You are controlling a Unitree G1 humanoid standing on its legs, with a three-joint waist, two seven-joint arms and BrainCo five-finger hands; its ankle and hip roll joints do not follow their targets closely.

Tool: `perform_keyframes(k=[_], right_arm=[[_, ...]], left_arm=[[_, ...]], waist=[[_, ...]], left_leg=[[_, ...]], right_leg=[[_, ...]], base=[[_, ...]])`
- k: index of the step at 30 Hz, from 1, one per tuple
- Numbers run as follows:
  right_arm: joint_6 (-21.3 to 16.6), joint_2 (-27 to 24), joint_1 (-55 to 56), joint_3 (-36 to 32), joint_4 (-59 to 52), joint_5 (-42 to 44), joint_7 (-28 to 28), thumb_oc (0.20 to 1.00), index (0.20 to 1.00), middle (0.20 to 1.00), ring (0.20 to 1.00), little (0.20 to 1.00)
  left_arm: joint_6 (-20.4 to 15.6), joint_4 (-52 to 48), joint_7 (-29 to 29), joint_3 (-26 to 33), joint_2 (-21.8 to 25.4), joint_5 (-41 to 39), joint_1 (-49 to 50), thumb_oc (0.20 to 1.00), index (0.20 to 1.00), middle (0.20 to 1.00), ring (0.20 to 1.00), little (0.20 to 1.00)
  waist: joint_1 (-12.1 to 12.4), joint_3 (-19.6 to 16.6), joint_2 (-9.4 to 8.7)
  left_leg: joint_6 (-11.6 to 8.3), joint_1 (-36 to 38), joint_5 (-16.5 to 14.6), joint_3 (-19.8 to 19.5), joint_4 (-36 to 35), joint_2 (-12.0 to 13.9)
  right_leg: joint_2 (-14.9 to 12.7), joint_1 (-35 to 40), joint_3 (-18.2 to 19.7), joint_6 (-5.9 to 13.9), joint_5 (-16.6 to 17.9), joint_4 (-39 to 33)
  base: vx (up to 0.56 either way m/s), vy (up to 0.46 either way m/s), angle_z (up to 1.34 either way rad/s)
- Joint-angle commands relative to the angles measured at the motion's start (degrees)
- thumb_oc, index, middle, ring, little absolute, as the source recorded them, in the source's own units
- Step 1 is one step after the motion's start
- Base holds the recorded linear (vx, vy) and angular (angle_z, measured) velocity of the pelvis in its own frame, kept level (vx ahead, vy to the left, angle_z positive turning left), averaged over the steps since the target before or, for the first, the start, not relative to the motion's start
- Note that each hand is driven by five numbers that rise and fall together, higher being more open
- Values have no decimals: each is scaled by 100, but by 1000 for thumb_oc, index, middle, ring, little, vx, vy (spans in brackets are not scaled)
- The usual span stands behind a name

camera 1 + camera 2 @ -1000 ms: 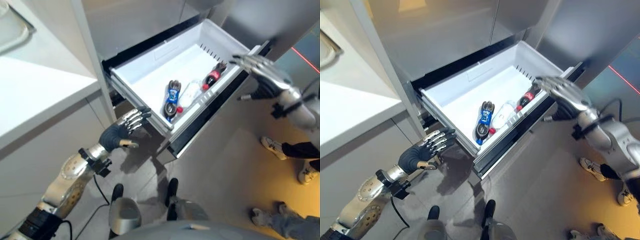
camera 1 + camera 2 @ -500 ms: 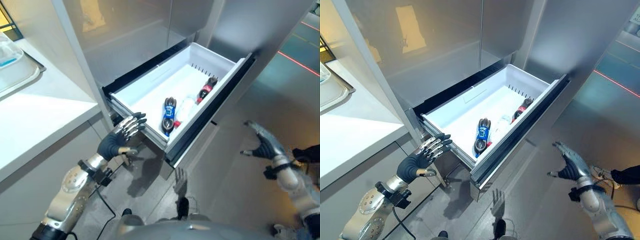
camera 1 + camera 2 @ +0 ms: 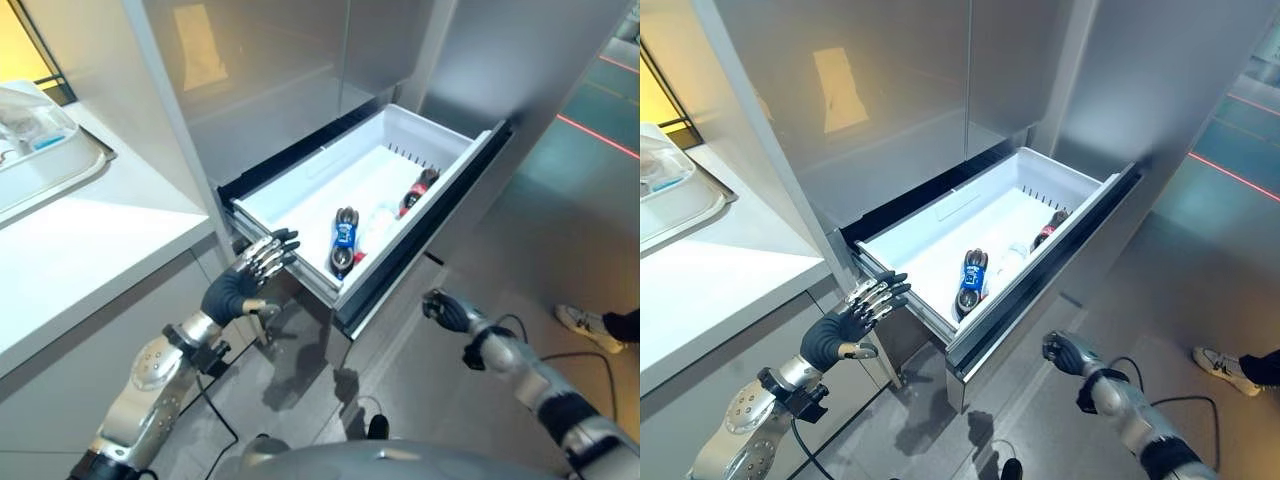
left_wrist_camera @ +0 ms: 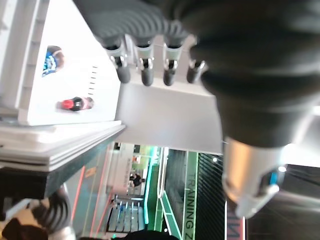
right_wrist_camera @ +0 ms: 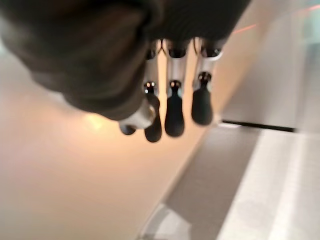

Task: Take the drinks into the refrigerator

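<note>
Drinks lay in the open drawer; closing it looked like the step left.

Nearest, the right hand (image 3: pixel 1062 352) hung low before the drawer front, fingers curled on nothing. The left hand (image 3: pixel 243 282) hovered by the near-left corner, fingers spread. Farther in, the blue-labelled bottle (image 3: pixel 343 238), a clear bottle (image 3: pixel 378 217) and the red-labelled bottle (image 3: pixel 417 187) lay inside the drawer (image 3: pixel 290 201). Next, a flat push on its front.

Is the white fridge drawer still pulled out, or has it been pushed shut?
Open. The white plastic refrigerator drawer juts out from the steel cabinet, with the dark blue-labelled bottle and red-capped cola bottle lying exposed inside.
</note>
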Motion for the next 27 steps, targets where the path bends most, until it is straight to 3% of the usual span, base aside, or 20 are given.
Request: perform_keyframes(k=[1,9,16,19,23,27], right_arm=[[-104,-80,-1090,281,217,41,-35,200,200,200,200,200],[-65,-115,-2450,1030,799,-152,68,200,200,200,200,200],[-34,-661,-4204,1203,672,187,-235,200,200,200,200,200],[-45,-701,-4685,1176,332,320,-433,200,200,200,200,200],[-188,-711,-5320,1102,-962,440,-642,200,200,200,200,200],[-216,-660,-5329,1019,-1152,560,-659,200,200,200,200,200]], left_arm=[[-386,-323,-15,-96,80,68,-249,1000,1000,1000,1000,1000],[-414,-443,-62,-281,309,-6,-377,1000,1000,1000,1000,1000],[-403,-497,-92,-517,503,-138,-752,1000,1000,1000,1000,1000],[-396,-489,-86,-569,538,-159,-898,1000,1000,1000,1000,1000],[-389,-367,-9,-664,497,-135,-1109,1000,1000,1000,1000,1000],[-375,-375,29,-656,463,-134,-1126,1000,1000,1000,1000,1000]], waist=[[185,230,-25],[611,390,56],[1162,426,-5],[1243,392,-41],[1372,284,-137],[1378,234,-179]], left_leg=[[575,-217,-271,67,205,-522],[617,-467,-188,-455,314,-595],[594,-818,86,-1586,337,-775],[560,-875,176,-1803,281,-806],[534,-914,262,-2023,199,-850],[523,-908,284,-2098,164,-873]], right_leg=[[120,359,-205,97,-941,807],[-34,114,-619,95,-1076,1362],[-194,246,-1602,3,-1340,1650],[-191,297,-1798,-30,-1403,1635],[-204,392,-2043,-55,-1428,1593],[-210,454,-2117,-65,-1410,1530]], base=[[-14,-2,18],[-31,-10,30],[-35,-62,74],[-2,-42,88],[12,3,36],[2,18,29]])
